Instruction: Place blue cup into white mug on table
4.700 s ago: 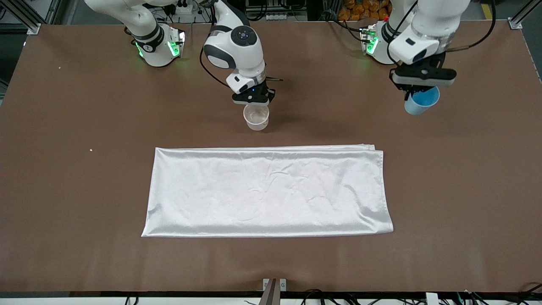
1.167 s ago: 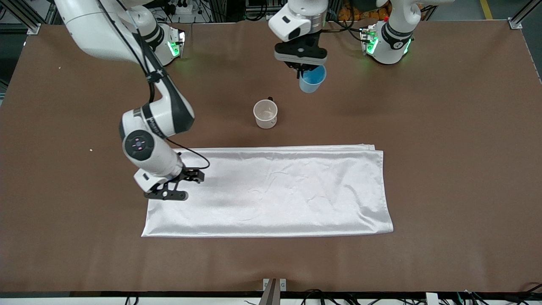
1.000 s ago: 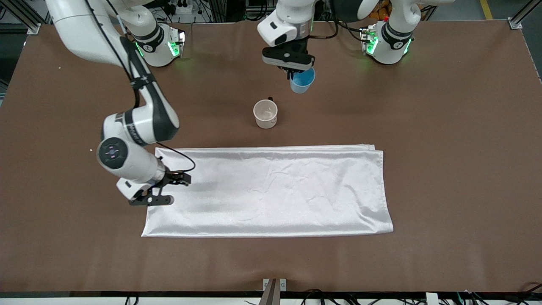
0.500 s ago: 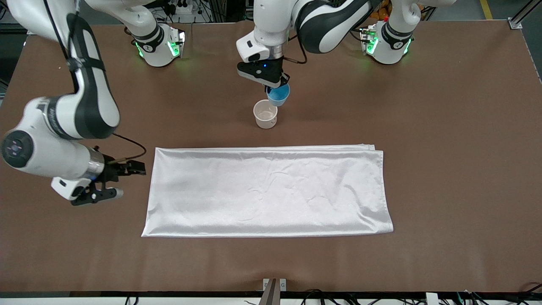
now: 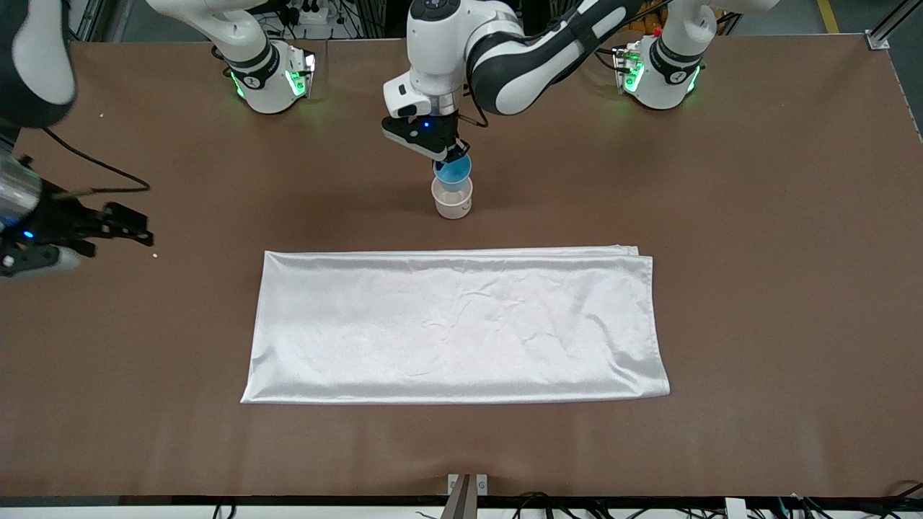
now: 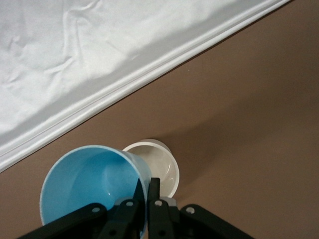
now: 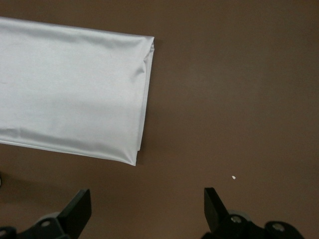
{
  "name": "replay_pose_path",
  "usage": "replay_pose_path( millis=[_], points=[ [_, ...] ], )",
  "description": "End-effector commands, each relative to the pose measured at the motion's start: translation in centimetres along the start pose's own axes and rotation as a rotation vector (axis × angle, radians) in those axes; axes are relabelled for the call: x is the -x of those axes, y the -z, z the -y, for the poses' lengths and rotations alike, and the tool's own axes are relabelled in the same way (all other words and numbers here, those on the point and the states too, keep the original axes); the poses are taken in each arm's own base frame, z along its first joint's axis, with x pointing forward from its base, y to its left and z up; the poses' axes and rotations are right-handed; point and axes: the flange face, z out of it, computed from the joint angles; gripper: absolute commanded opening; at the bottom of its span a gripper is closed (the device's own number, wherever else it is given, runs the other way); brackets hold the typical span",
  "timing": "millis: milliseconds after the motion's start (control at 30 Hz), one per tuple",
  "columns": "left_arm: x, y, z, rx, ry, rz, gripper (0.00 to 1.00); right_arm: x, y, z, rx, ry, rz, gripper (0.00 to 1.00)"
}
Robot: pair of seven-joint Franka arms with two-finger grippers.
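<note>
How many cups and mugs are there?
2. The blue cup is held in the left tool just above the white mug, which stands on the table beside the white cloth.

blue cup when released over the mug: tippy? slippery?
Probably light: the left claw holds the blue cup by a pinch on its rim. Its tapered, glossy wall looks slippery. Off-centre over the white mug, it may catch and tip.
</note>
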Motion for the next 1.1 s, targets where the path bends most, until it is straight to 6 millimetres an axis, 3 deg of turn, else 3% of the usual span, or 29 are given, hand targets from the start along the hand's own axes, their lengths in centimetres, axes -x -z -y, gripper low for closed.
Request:
replay_pose_path(
  millis=[0, 133, 433, 1067],
  points=[
    [-0.1, -1.6, -1.3, -0.013, -0.030, -0.012, 0.00, 2.2, 1.7, -1.4, 0.020, -0.061, -0.013, 1.00],
    [0.0, -2.7, -1.3, -0.022, -0.049, -0.014, 0.00, 2.8, 2.4, -1.6, 0.047, -0.134, -0.006, 1.00],
    [0.6, -6.0, -1.7, -0.039, -0.092, 0.012, 0.00, 2.8, 1.9, -1.5, 0.058, -0.249, 0.010, 1.00],
    [1.8, -9.6, -3.0, -0.054, -0.148, 0.023, 0.00, 3.0, 1.9, -0.7, 0.040, -0.246, 0.030, 1.00]
  ],
)
